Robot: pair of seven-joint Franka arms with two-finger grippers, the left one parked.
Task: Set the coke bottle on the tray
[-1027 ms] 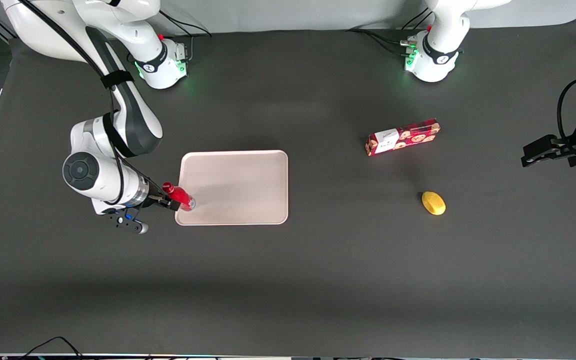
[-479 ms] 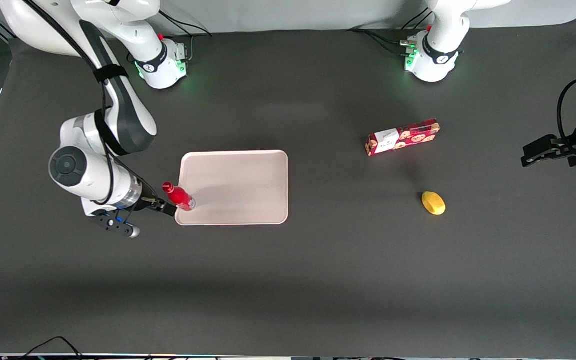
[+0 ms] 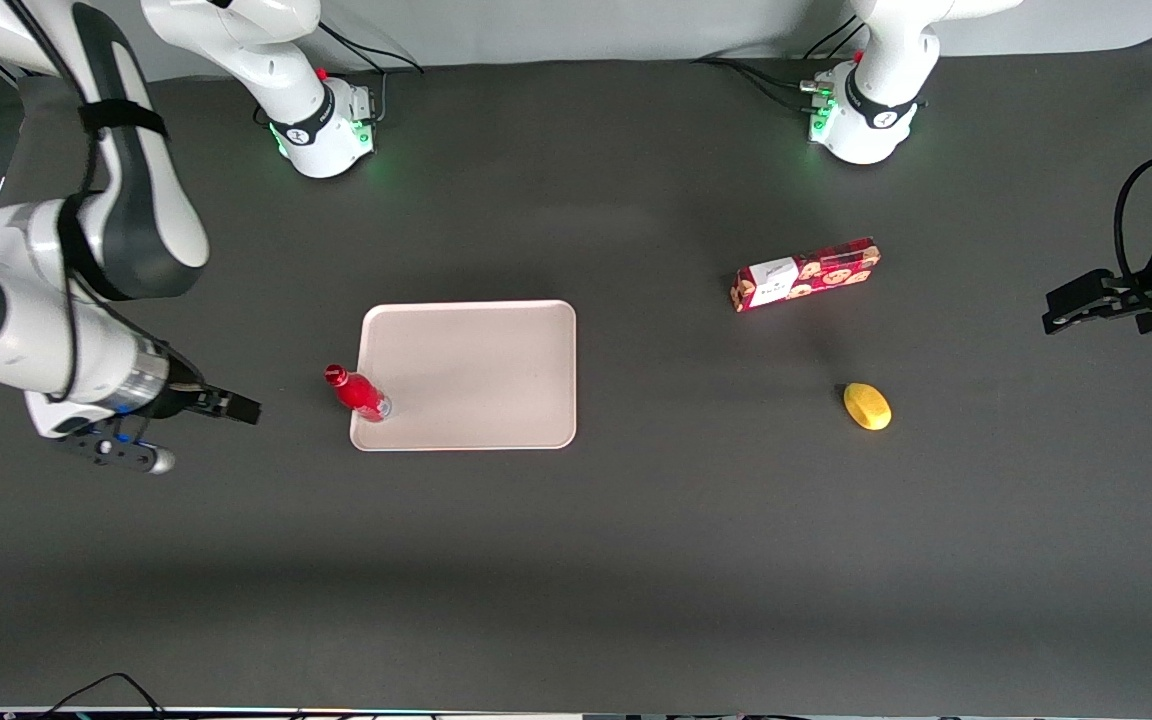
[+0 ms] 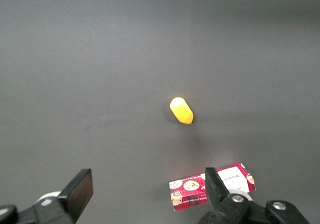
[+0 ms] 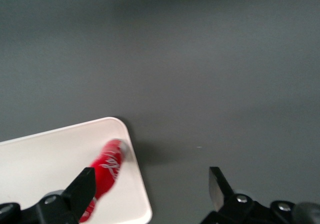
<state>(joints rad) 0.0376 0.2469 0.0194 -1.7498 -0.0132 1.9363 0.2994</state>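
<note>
The coke bottle (image 3: pixel 357 392) stands on the tray (image 3: pixel 496 375), in the corner nearest the working arm's end of the surface (image 3: pixel 576 560) and close to the tray's rim; in the front view its cap leans outward over the rim, while the silvery base sits just inside it. The gripper (image 3: pixel 236 408) hangs well apart from the bottle, toward the working arm's end of the surface, with its fingers spread and nothing between them; the right wrist view confirms this, showing both fingers (image 5: pixel 82 188) wide apart and the coke bottle (image 5: pixel 105 169) resting free on the tray (image 5: pixel 45 159). Judged from this, the placement looks complete and the step in hand is the retreat. To do it well, the arm should draw away along a line that leads clear of the bottle, rising as it goes, so that neither a finger nor the wrist brushes the narrow neck; the bottle is slim and stands near the rim, so a light knock could tip it off the tray onto the surface. The jaws are best left apart until the arm is clear. A red cookie box (image 3: pixel 806 273) and a yellow object (image 3: pixel 867 406) lie toward the parked arm's end of the surface, well away from the tray and out of the way.
</note>
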